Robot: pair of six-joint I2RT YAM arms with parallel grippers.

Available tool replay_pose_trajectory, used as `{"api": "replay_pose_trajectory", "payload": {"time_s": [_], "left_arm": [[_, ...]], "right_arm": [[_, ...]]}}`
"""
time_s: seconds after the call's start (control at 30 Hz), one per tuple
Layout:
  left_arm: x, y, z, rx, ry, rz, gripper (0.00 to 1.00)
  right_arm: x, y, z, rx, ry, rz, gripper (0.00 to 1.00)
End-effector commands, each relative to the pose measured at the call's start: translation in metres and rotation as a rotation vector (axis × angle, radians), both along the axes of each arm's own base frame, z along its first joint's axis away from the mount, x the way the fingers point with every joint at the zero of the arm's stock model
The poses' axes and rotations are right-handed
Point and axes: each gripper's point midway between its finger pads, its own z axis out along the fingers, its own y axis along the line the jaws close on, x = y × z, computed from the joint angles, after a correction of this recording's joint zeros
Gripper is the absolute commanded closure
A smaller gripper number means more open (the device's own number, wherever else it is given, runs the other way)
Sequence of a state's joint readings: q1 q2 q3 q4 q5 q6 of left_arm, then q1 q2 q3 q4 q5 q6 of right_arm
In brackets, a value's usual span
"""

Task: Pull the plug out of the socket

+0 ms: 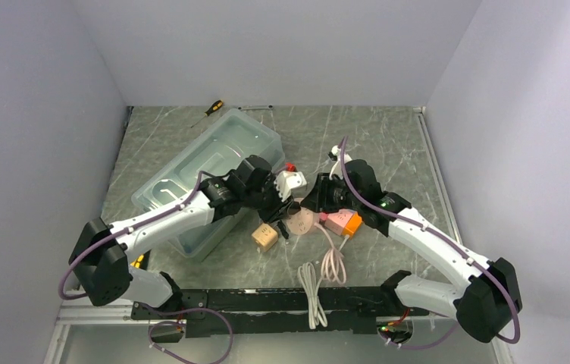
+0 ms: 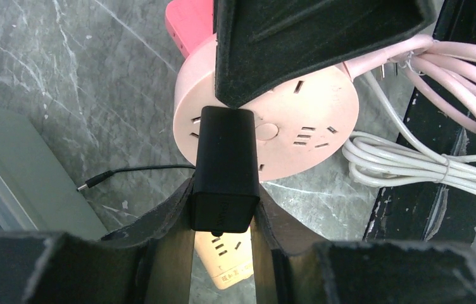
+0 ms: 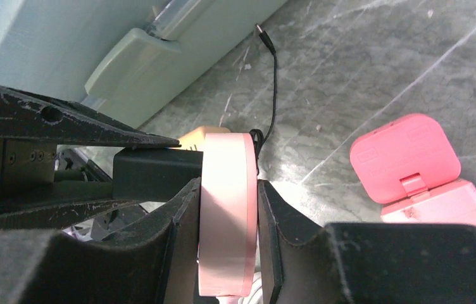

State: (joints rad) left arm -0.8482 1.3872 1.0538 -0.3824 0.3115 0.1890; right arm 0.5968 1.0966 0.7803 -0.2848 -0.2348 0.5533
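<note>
Hiding its prongs, the plug [image 2: 225,168] abuts the pink socket [image 2: 286,152].

The bench [image 1: 388,144] is dark grey-green stone, veined with thin pale streaks. The socket [image 2: 299,133] is pale pink, the plug [image 2: 224,171] plain matt black. There's a pink cord [image 2: 457,76] and a white cord [image 2: 413,164]. The bin [image 1: 214,152] is frosty, see-through blue-green; the small box [image 3: 406,152] coral pink.

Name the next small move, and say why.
Probably pull the left tool straight away from the round pink plastic socket: it is shut on the black boxy plug, seated in the socket's face, while the right tool clamps that socket.
</note>
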Motion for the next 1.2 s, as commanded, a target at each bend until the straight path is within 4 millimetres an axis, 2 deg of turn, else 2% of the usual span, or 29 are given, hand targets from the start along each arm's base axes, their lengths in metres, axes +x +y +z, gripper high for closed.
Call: {"api": "replay_pose_trajectory", "payload": {"time_s": [0.0,0.1,0.2,0.3,0.47,0.57,0.73,0.83,0.93,1.17], "left_arm": [[0.002,-0.004,0.020,-0.058,0.052,-0.004,1.00],[0.005,-0.002,0.020,-0.056,0.048,0.006,1.00],[0.005,-0.002,0.020,-0.059,0.037,0.004,1.00],[0.004,-0.004,0.019,-0.068,0.026,0.002,1.00],[-0.008,-0.012,0.011,-0.037,-0.014,-0.029,1.00],[-0.015,-0.016,0.005,-0.015,-0.016,-0.048,1.00],[-0.013,-0.014,0.007,-0.008,-0.019,-0.034,1.00],[-0.011,-0.012,0.010,-0.013,-0.030,-0.020,1.00],[-0.007,-0.010,0.011,-0.017,-0.017,-0.009,1.00],[0.010,0.000,0.015,-0.032,0.065,0.039,1.00]], "right_arm": [[0.008,0.003,0.026,0.028,-0.136,0.060,1.00],[0.005,0.004,0.027,0.033,-0.145,0.074,1.00],[0.009,-0.002,0.025,0.028,-0.131,0.015,1.00],[0.020,-0.015,0.011,-0.035,-0.068,-0.102,1.00],[0.032,-0.037,-0.011,-0.120,0.000,-0.277,1.00],[0.037,-0.044,-0.018,-0.155,0.009,-0.330,1.00],[0.040,-0.053,-0.024,-0.187,0.006,-0.373,1.00],[0.039,-0.049,-0.023,-0.169,-0.003,-0.349,1.00],[0.037,-0.034,-0.014,-0.097,-0.053,-0.264,1.00],[0.013,-0.009,0.004,0.013,-0.134,-0.039,1.00]]}}
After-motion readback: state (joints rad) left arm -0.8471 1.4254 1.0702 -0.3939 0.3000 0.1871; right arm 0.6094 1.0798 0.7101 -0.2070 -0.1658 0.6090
